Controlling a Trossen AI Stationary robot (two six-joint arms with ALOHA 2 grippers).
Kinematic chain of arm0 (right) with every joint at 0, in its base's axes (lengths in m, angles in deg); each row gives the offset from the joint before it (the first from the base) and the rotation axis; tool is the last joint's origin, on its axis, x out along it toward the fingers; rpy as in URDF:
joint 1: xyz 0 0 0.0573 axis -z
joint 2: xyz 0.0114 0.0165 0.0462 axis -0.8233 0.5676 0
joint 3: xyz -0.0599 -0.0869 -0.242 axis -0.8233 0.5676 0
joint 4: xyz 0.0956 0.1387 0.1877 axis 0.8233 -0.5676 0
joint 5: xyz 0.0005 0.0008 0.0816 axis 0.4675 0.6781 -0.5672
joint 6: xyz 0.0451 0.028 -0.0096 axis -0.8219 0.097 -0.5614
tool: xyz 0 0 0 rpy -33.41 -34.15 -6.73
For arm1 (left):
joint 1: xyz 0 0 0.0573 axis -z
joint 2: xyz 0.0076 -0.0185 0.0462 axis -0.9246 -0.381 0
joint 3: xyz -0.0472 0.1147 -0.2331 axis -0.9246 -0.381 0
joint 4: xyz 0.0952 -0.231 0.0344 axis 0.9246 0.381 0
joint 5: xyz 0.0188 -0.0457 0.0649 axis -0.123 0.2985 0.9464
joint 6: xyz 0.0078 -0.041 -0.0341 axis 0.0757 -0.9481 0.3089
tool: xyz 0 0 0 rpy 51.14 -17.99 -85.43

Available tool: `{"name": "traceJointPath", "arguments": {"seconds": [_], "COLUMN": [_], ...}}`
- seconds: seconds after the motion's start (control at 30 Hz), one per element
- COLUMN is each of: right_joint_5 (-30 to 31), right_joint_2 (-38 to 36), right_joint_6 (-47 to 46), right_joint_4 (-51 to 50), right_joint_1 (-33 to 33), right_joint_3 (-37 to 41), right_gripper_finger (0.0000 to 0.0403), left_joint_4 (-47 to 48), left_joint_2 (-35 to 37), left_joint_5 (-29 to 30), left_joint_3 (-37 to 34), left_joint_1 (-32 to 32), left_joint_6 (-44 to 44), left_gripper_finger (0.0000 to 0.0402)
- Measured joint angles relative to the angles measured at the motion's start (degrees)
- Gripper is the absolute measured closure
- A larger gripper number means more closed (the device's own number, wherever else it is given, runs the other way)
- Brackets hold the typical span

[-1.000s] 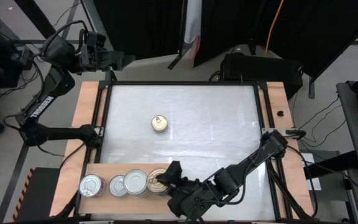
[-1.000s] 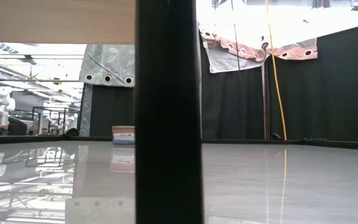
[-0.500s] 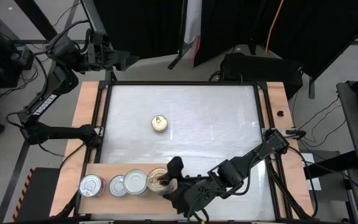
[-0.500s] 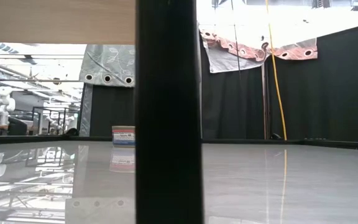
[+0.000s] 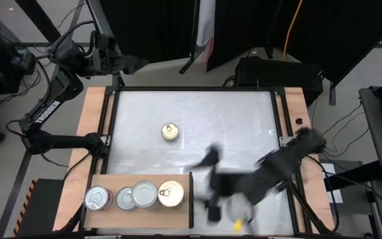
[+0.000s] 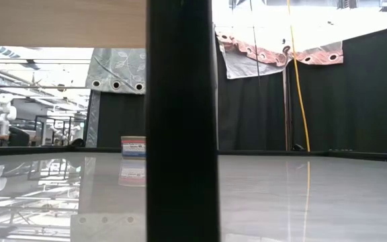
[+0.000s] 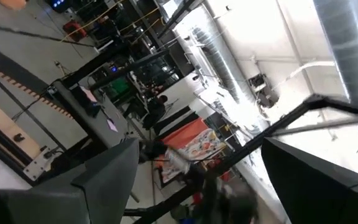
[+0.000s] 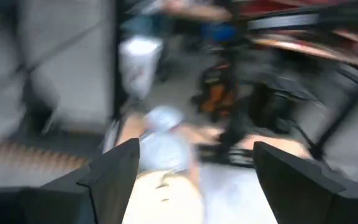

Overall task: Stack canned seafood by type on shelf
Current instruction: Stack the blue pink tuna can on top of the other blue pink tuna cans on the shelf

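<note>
The shelf (image 5: pixel 111 181) is a light-brown board at the table's near left, with a dark upright edge (image 5: pixel 191 199) at its right end. On it stand a silver-lidded can (image 5: pixel 97 197) beside a red one (image 5: pixel 108 197), two more silver stacks (image 5: pixel 125 197) (image 5: pixel 144 194) and a gold-lidded can (image 5: pixel 170 194). Another gold can (image 5: pixel 170 131) sits alone mid-table and appears as a labelled tin (image 6: pixel 133 146) in the low view. My right gripper (image 5: pixel 211 184) (image 8: pixel 194 146) is blurred, open and empty, just right of the shelf's edge. My left gripper (image 5: pixel 128 64) (image 7: pixel 197 186) is open, raised beyond the far left corner.
The dark upright (image 6: pixel 180 121) fills the middle of the low view, with the board (image 6: pixel 59 20) across the top left. A black frame (image 5: pixel 115 133) borders the white tabletop (image 5: pixel 231 126). The right half of the table is bare.
My right gripper has let go of the gold can at the shelf's right end and pulled away fast toward the table's right, past the upright edge. The can stays in place on the shelf, uncovered now.
</note>
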Motion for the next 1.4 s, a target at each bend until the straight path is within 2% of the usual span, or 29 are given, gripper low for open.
{"name": "traceJointPath", "arguments": {"seconds": [0.1, 0.17, 0.23, 0.3, 0.37, 0.53, 0.7, 0.83, 0.93, 1.0, 1.23, 1.4], "right_joint_5": [10.60, 12.65, 11.99, 7.26, -0.19, -22.64, -34.13, -43.24, -45.80, -45.82, -44.64, -44.63], "right_joint_2": [-6.66, -10.27, -12.55, -13.31, -13.22, -8.30, 0.78, 8.86, 14.54, 17.35, 23.33, 25.93], "right_joint_6": [-13.14, -18.69, -19.26, -15.64, -11.58, -5.66, -4.06, -3.89, -3.91, -4.04, -6.18, -7.39], "right_joint_4": [-4.12, -9.18, -13.97, -17.53, -19.97, -20.47, -20.21, -20.15, -20.16, -19.60, -17.61, -18.30], "right_joint_1": [1.06, 3.94, 7.62, 12.56, 18.42, 33.09, 39.88, 41.87, 41.60, 41.64, 43.19, 43.94], "right_joint_3": [-0.14, -0.23, -0.26, -0.11, -0.07, -0.09, -0.04, -0.04, 0.02, 0.02, 0.02, 0.02], "right_gripper_finger": [0.0102, 0.0110, 0.0124, 0.0140, 0.0158, 0.0217, 0.0279, 0.0333, 0.0380, 0.0396, 0.0401, 0.0402], "left_joint_4": [0.63, 0.62, 0.63, 0.60, 0.60, 1.66, 5.24, 7.90, 8.18, 8.18, 14.68, 19.03], "left_joint_2": [0.72, 1.12, 1.46, 1.81, 2.17, 2.42, 2.97, 4.42, 6.22, 7.34, 9.64, 9.93], "left_joint_5": [-0.24, -0.16, 1.00, 2.63, 3.99, 4.57, 4.61, 5.35, 8.27, 10.43, 15.64, 16.91], "left_joint_3": [0.00, 0.00, 0.00, 0.00, 0.00, 0.00, 0.00, 0.00, 0.00, 0.00, 0.00, 0.00], "left_joint_1": [0.00, 0.32, 1.01, 1.50, 1.53, 1.53, 1.53, 1.44, 1.23, 0.93, 0.66, 0.63], "left_joint_6": [3.35, 5.68, 8.59, 11.68, 14.73, 19.92, 24.66, 30.10, 33.11, 34.34, 35.41, 35.44], "left_gripper_finger": [0.0063, 0.0063, 0.0066, 0.0073, 0.0084, 0.0120, 0.0156, 0.0182, 0.0199, 0.0206, 0.0210, 0.0210]}}
